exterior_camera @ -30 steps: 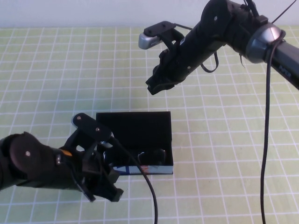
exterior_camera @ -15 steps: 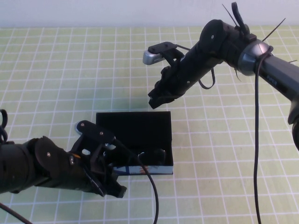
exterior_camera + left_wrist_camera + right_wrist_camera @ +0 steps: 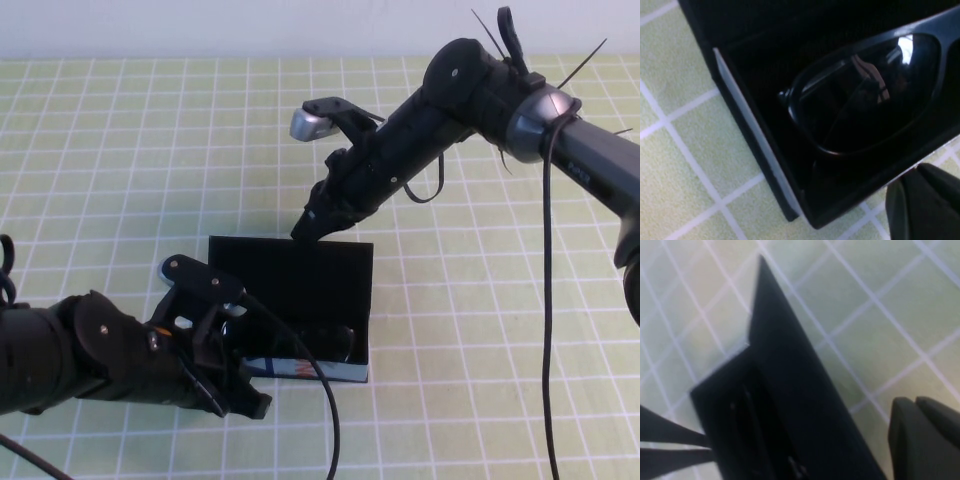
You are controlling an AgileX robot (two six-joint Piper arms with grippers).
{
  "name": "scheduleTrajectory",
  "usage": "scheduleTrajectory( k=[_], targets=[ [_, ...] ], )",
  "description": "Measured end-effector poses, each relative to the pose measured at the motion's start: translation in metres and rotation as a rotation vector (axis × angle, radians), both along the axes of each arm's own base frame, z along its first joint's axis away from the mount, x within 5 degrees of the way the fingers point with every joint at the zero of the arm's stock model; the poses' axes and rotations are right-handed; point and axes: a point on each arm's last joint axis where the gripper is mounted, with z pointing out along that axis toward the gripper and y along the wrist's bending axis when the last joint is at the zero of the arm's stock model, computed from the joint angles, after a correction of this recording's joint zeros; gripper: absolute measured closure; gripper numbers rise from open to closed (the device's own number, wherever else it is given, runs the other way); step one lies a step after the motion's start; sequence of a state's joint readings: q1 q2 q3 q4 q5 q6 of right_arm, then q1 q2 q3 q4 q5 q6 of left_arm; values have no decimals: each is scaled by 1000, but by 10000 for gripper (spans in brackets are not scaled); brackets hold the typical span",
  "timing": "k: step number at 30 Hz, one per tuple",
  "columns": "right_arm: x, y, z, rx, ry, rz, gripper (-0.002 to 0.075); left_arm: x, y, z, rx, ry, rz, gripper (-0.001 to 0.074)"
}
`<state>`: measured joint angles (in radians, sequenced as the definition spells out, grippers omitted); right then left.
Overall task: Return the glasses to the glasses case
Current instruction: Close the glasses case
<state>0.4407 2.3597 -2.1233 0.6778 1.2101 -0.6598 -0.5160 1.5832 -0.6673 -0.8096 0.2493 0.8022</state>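
The black glasses case [image 3: 345, 275] lies open in the middle of the table, with its printed front side [image 3: 300, 370] facing me. The black glasses [image 3: 325, 343] lie inside it and fill the left wrist view [image 3: 870, 95], framed by the case wall [image 3: 755, 150]. My left gripper [image 3: 243, 398] is shut and empty, low beside the case's front left corner; its fingers [image 3: 925, 205] are pressed together. My right gripper [image 3: 306, 228] is shut, with its tip at the far edge of the flap lid [image 3: 790, 380]; its fingers [image 3: 927, 435] are closed together.
The table is a light green cloth with a white grid [image 3: 120, 160]. Black cables hang from both arms: one runs across the case front [image 3: 325, 420], another down the right side [image 3: 548, 330].
My right gripper has come down and to the left, from above the table to the lid's far edge. The lid's far edge has shifted slightly. My left arm has settled lower by the case front.
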Motion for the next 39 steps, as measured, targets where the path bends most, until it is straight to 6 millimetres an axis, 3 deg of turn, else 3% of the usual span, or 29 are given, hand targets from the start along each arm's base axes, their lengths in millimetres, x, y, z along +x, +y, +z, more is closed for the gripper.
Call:
scheduleTrajectory(
  k=[11,16,22,29,39],
  targets=[
    [-34,35,29,-2,-35,72,742,0,0,0,2,-2,-6,738],
    [-52,47,23,-61,-11,105,743,-3,-1,-1,7,17,-46,738],
    [-62,42,10,-152,18,107,743,-22,-3,10,-7,109,-207,738],
    [-65,39,-2,-182,54,107,743,-49,13,48,50,98,-314,738],
    [-66,38,-4,-187,60,108,743,-65,52,135,205,-153,-119,738]
  ],
)
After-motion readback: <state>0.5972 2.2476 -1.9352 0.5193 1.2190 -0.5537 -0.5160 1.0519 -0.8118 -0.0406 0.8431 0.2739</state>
